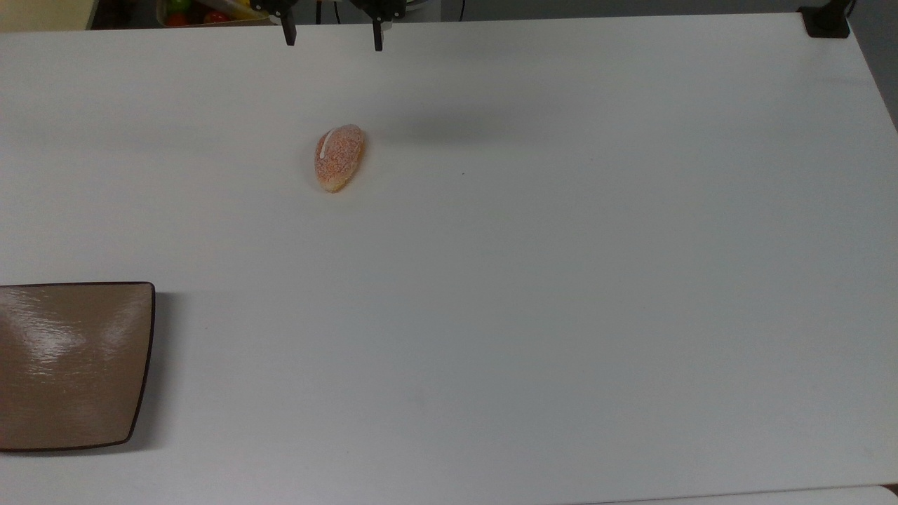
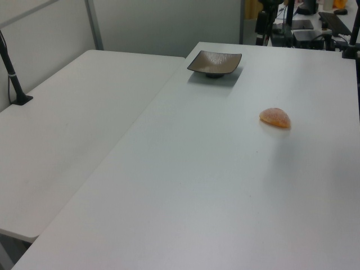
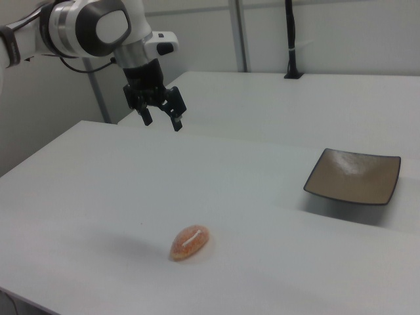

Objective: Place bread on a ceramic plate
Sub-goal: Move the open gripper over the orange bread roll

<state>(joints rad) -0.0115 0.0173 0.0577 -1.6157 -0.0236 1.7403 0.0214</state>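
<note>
Nothing is done yet: the small oval orange-tan bread lies on the white table, well apart from the glossy brown square ceramic plate, while the gripper hangs above, fingers wide, empty

1. We see the bread, a small oval orange-tan speckled roll with a thin white stripe, lying flat on the white table, nearer the top view's upper edge.
2. We see the ceramic plate, glossy brown and square with a dark rim, empty at the table's left edge in the top view, well apart from the bread.
</note>
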